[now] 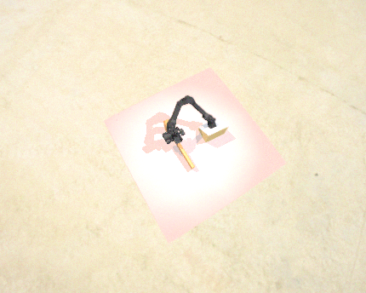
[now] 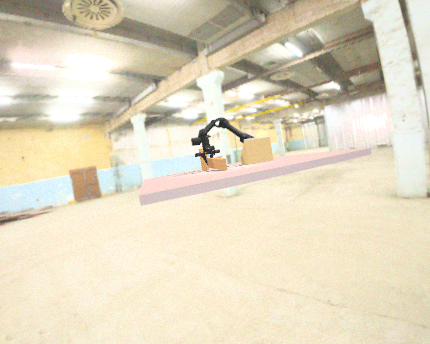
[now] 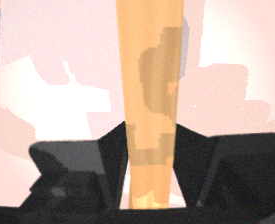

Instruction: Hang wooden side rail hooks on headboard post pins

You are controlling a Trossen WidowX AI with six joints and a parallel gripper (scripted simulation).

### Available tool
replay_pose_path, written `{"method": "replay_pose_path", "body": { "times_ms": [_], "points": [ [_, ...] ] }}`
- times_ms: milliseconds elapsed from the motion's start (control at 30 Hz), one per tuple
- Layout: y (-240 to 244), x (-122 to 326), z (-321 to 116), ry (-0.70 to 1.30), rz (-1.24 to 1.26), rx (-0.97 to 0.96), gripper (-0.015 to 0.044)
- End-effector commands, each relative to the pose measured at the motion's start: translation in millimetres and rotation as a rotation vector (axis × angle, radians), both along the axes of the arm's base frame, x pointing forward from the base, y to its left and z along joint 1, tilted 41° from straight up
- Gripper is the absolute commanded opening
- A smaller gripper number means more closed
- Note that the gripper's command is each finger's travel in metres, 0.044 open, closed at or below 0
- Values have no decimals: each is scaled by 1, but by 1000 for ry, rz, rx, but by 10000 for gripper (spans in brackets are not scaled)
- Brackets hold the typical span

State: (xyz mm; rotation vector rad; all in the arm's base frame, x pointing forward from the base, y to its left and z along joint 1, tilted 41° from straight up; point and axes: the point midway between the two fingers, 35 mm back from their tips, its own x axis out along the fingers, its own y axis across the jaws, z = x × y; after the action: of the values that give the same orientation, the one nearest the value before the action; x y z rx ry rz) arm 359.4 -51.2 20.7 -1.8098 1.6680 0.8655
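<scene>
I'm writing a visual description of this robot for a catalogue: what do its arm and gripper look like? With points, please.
The arm point(image 1: 187, 100) point(image 2: 220, 121) is black, with slim links and chunkier joints. The gripper point(image 1: 175, 140) point(image 2: 204, 156) point(image 3: 145, 121) is dark too, with two angular fingers that taper inward. No markings or cables can be made out.

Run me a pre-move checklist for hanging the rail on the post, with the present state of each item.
1. End effector shut on the wooden side rail: ok.
2. Rail running lengthwise between the fingers, not crosswise: ok.
3. Both steel hooks seated on the pins: cannot tell; neither hooks nor pins can be made out.
4. Rail's far end resting on the table: cannot tell at this distance.
5. Rail released and end effector moved away: not ok.
</scene>
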Motion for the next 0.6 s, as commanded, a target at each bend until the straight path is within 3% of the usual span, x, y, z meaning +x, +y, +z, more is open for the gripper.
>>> {"method": "replay_pose_path", "body": {
  "times_ms": [0, 567],
  "points": [
    [1, 3, 5, -9, 8, -2, 0],
    [-1, 2, 5, -9, 8, -2, 0]
  ]
}}
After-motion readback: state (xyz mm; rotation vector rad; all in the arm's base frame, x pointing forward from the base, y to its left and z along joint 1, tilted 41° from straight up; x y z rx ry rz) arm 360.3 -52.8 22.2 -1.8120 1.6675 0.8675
